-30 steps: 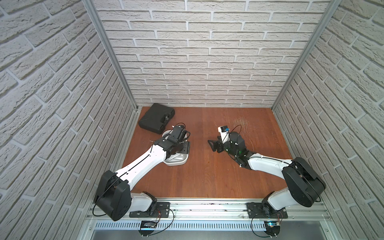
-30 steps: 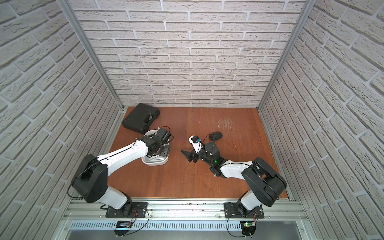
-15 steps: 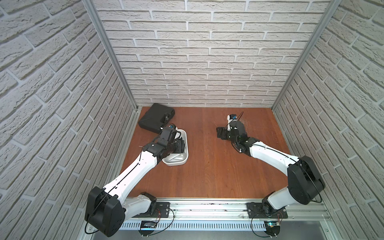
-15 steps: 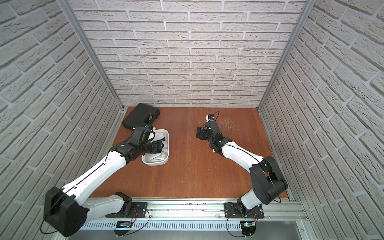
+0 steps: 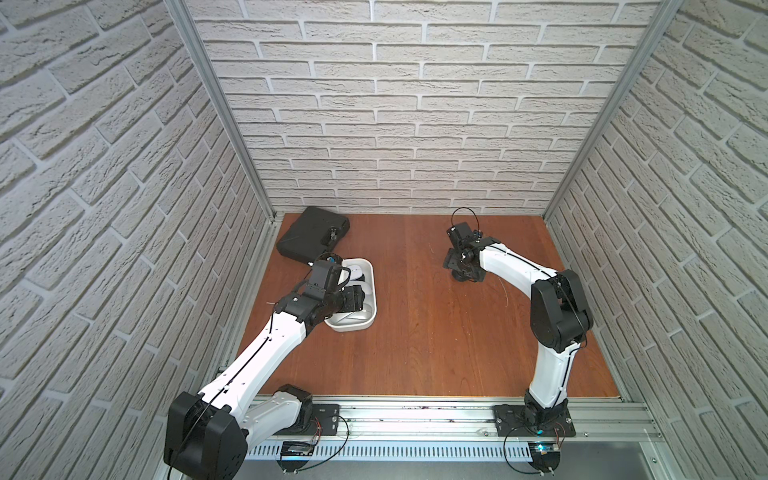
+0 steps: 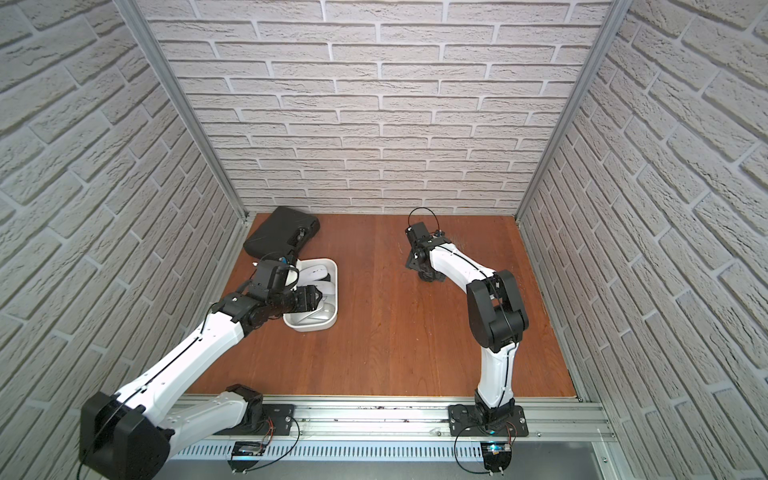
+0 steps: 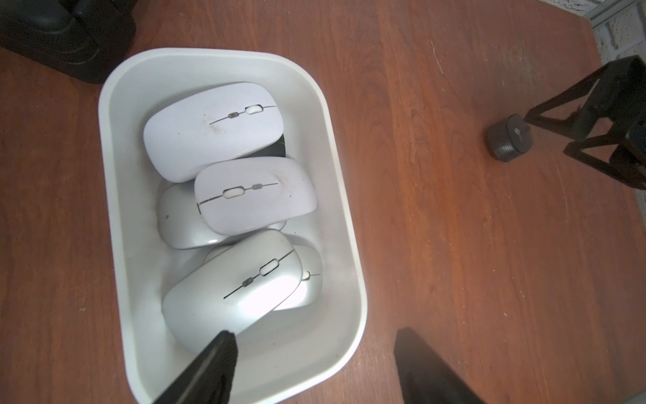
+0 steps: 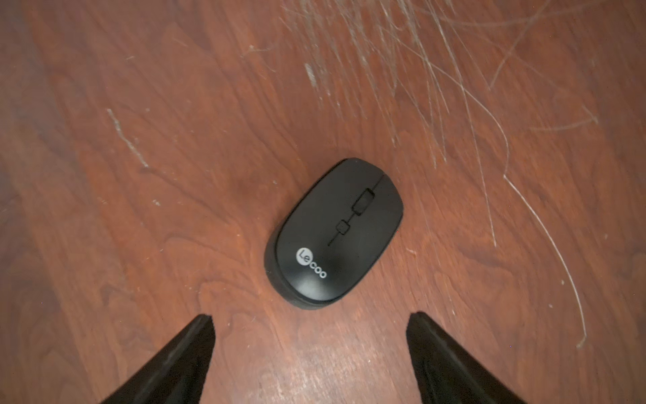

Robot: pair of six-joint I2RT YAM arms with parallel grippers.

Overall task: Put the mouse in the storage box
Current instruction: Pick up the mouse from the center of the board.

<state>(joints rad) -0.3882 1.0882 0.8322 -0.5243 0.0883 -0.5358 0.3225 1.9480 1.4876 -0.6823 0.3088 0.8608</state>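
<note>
Black mouse [image 8: 334,232], wheel end angled away from spread right gripper [image 8: 311,318], left gripper [image 7: 314,335] spread

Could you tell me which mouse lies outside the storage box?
The black Lecoo mouse, alone on the wooden table before the right claw; the white and silver ones lie inside.

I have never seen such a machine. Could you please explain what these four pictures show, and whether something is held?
Two white robot arms stand at the edge of a wooden table. Two pictures look down from above; the other two come from a camera on each wrist. The left wrist camera shows the left gripper partly over a white storage box holding several pale mice. The right gripper hangs above a black mouse lying on the table. A black case rests in the far corner. Both grippers are open and hold nothing.
</note>
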